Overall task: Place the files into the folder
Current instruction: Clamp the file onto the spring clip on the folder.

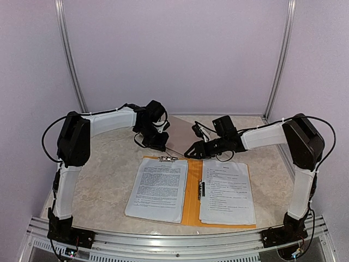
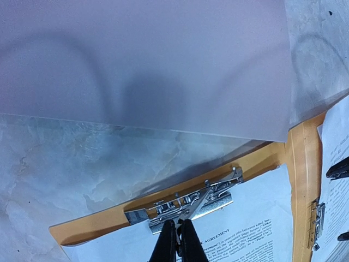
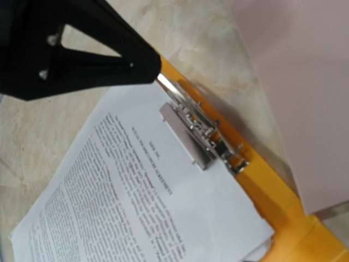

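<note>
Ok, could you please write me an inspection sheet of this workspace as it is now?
Surface: beige marbled table top, no spill seen.
Job's things: orange folder lies open; left files sit under a metal clip, right files lie on the other half.
Clutter: grey-brown flat sheet overlapping the folder's far edge.
Grippers: left tool shut on the clip's lever; right tool open, holding nothing.
Cables: black cables loop along both arms.
Surroundings: plain pale walls; metal rail at the near edge.
</note>
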`<action>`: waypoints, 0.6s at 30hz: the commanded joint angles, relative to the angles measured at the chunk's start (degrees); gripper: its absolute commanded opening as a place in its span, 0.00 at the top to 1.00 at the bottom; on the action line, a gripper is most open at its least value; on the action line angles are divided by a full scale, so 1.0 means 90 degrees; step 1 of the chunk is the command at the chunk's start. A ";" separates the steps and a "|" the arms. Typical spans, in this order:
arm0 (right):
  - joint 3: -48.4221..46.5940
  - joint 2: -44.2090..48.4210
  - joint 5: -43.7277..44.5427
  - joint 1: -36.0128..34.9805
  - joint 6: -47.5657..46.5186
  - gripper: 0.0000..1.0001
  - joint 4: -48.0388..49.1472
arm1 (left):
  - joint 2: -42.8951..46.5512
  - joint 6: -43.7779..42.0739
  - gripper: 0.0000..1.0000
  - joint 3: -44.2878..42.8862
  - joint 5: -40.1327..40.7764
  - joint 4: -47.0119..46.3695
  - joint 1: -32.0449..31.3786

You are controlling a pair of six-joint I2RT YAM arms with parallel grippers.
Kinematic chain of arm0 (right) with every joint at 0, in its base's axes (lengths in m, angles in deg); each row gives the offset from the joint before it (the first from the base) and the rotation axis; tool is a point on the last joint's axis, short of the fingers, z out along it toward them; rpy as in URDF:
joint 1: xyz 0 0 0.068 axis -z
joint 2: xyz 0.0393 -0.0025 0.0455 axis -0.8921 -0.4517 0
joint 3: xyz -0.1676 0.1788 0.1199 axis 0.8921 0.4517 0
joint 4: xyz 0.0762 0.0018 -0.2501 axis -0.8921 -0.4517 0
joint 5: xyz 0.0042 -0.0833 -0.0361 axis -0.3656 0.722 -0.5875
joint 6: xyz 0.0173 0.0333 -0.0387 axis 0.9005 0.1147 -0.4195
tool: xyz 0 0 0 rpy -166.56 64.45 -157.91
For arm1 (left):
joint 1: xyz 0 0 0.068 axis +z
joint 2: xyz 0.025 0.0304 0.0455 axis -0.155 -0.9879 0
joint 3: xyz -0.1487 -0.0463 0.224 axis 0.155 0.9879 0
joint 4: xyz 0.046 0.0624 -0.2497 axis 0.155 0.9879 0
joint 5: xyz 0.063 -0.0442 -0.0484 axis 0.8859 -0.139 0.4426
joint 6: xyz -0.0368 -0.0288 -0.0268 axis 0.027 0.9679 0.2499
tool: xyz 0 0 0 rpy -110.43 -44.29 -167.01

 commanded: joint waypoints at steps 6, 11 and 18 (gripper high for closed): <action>-0.0530 -0.0239 0.0154 -0.0161 -0.0307 0.50 -0.0529 | 0.0154 0.0029 1.00 0.0749 -0.0076 -0.0399 0.0076; -0.0910 -0.0460 0.0396 -0.0295 -0.0540 0.50 -0.0942 | 0.0217 0.0094 1.00 0.1135 -0.0131 -0.0642 0.0111; -0.1727 -0.0953 0.1016 -0.0502 -0.1802 0.45 -0.1736 | 0.0401 0.0220 1.00 0.1776 -0.0366 -0.1107 0.0197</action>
